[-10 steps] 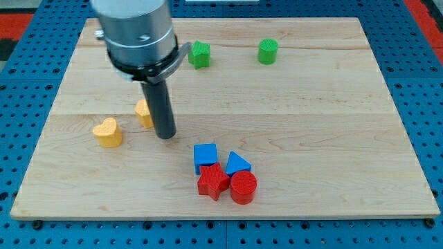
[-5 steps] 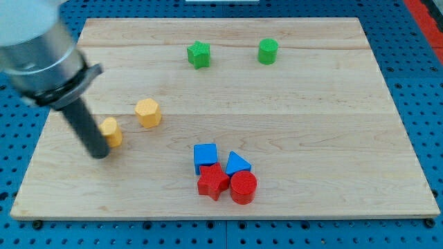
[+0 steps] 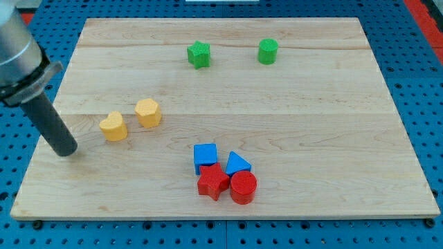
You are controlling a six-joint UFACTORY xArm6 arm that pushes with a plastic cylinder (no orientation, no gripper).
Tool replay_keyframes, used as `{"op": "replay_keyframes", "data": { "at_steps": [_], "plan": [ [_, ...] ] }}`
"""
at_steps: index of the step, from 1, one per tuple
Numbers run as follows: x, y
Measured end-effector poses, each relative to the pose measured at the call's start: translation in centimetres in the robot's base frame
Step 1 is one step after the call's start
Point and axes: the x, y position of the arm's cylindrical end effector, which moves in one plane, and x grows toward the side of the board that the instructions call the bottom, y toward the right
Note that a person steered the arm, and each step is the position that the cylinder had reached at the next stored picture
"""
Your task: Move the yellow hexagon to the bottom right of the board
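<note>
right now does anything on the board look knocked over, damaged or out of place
Nothing stands out. All the blocks sit flat on the wooden board: the yellow hexagon beside the yellow heart, two green blocks near the view's top, and the blue and red blocks bunched together. My tip rests left of the heart, apart from it.

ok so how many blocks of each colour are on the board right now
yellow: 2, the yellow hexagon and the yellow heart
green: 2, the green star and the green cylinder
blue: 2, the blue cube and the blue triangle
red: 2, the red star and the red cylinder
total: 8
</note>
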Motion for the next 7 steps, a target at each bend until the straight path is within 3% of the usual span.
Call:
{"op": "replay_keyframes", "data": {
  "at_steps": [1, 3, 4, 5, 6, 7],
  "plan": [
    [-4.5, 4.4],
    [-6.5, 24.1],
    [-6.8, 30.6],
    [-8.3, 30.0],
    [-12.4, 30.5],
    [-12.3, 34.1]
  ]
}}
